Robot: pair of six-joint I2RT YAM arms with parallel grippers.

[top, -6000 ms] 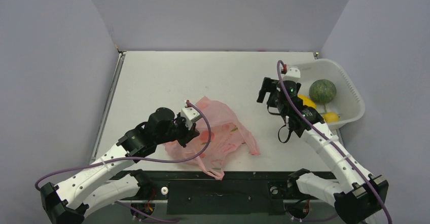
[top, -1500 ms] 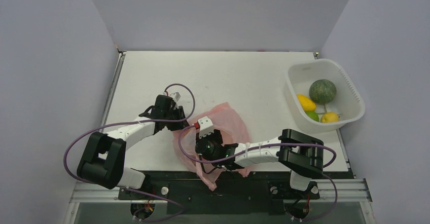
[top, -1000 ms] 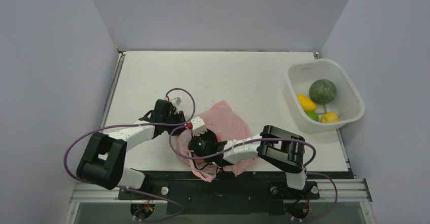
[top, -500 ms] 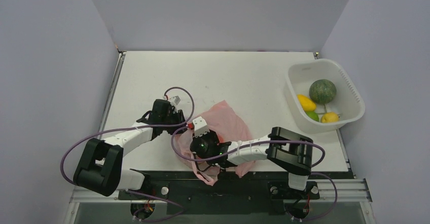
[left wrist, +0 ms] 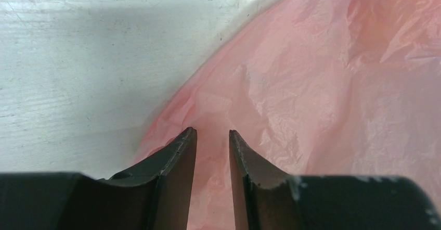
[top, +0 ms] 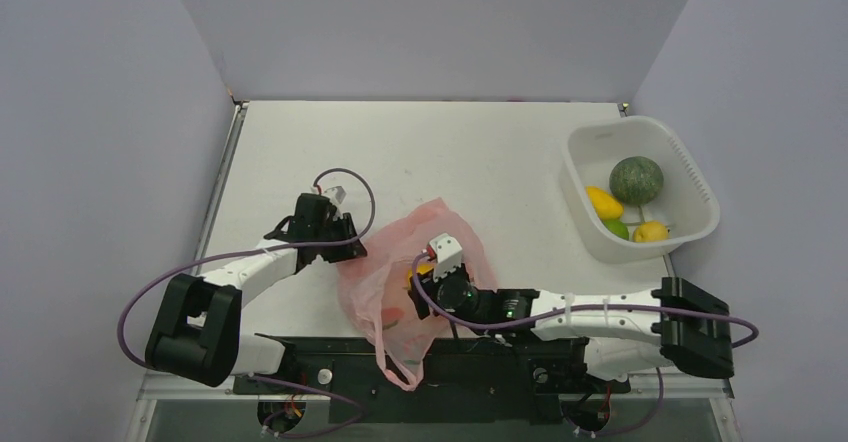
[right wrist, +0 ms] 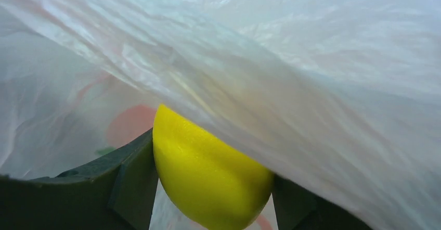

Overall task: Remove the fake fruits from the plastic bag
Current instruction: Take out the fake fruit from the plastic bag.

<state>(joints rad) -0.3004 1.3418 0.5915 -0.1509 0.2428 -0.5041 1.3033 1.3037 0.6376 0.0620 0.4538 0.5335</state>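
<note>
Here, the right hand [right wrist: 212,199] reaches inside the pink plastic bag [top: 462,239] at the near edge of the worktop [top: 450,152], closed around a yellow fake fruit [right wrist: 208,173]. The left hand [left wrist: 213,139], slightly open, is at the bag's far-left edge.

the top view looks down from above and behind the arms onto the whole counter [top: 450,152]. each wrist view sits very close, facing along the left tool [left wrist: 210,136] or right tool [right wrist: 213,186] at the bag [top: 375,282], shared by all three.

bag [top: 380,267] 1 | tub [top: 600,152] 1 | arms [top: 600,312] 2 | fake fruits [top: 652,230] 5
</note>
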